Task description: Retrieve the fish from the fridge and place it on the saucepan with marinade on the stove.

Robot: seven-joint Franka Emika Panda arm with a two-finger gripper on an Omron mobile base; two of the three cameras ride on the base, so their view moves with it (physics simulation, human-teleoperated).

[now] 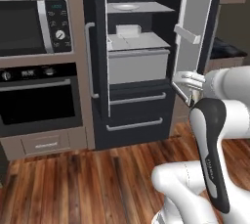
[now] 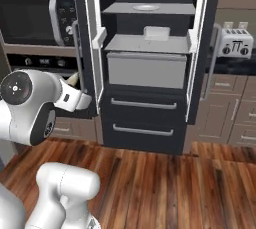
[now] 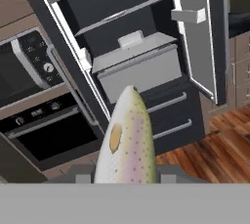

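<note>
Wooden plank floor (image 1: pixel 88 179) underfoot, brown cabinetry around, and the tall charcoal fridge (image 2: pixel 145 138) standing straight ahead with both doors swung wide. Inside: two pale grey shelves, one pale crisper bin (image 2: pixel 146 69), one shallow white plate (image 2: pixel 146 7) on the upper shelf, one small white box (image 2: pixel 157 33) on the lower. Below: two dark drawers, each with a silver bar pull. Left of the fridge: one microwave (image 1: pixel 34 25) above one black built-in oven (image 1: pixel 39 98). Right of it: one silver toaster (image 2: pixel 235 43) on a counter.

Fish (image 3: pixel 127 140) close up in the hand view: slim, tapered, pale whitish-grey body with a greenish back, fine dark speckles and one yellow-orange oval patch on the flank. Pointing away from the hand toward the fridge, well clear of the shelves, out in front of the open doors. Gripper (image 3: pixel 126 174) apparently closed on the fish, though the fingertips sit hidden behind its body. Pale tip poking out beside the white wrist in the right base view.
</note>
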